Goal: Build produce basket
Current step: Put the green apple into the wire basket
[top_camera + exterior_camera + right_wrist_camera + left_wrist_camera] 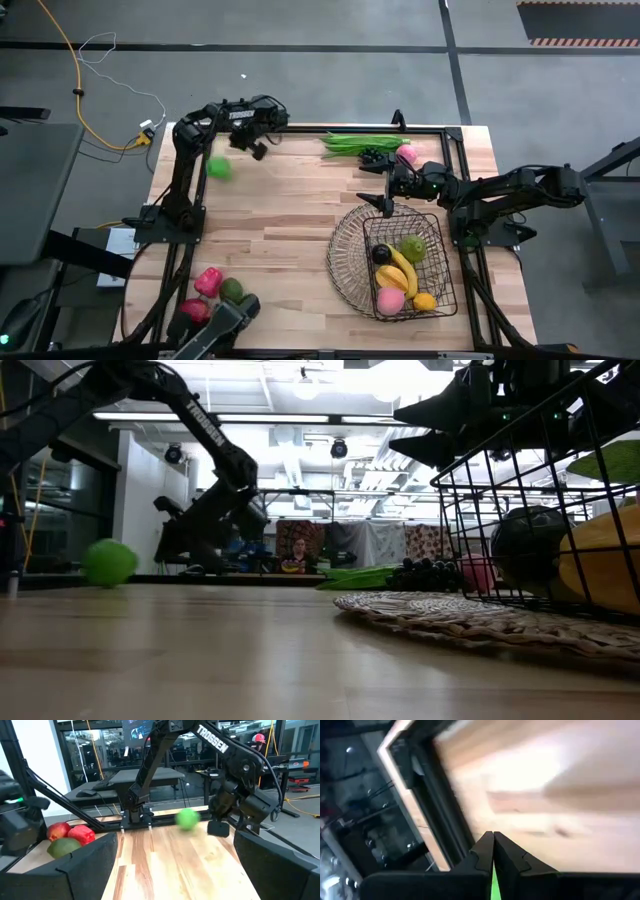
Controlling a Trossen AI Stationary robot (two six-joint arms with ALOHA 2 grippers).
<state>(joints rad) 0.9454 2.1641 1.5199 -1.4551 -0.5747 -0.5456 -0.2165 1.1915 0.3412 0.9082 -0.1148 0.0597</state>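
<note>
item, foreground of my low view: woven round mat flat on the wooden table, carrying the dark wire basket at the table's near right.

item, basket contents as i see them from above: yellow bananas, a green apple, a dark round fruit, a pink peach and a small orange-yellow fruit, all in the rectangular mesh centre.

item, right gripper: i have it hovering just above the basket's far rim, fingers spread wide, nothing between them.

item, left gripper: at the far left of the table; in its wrist view the two dark fingers are pressed together and hold nothing.

item, green ball-like apple: blurred, just beside the left gripper on the table's far left, apart from its fingers; whether it touches the wood i cannot tell.

item, far edge: long green beans, dark grapes and another pink peach, close together behind the right gripper.

item, near left corner: red pepper, avocado and a red apple, bunched together, outside the basket.

item, background of the low view: a person seated well beyond the table.
</note>
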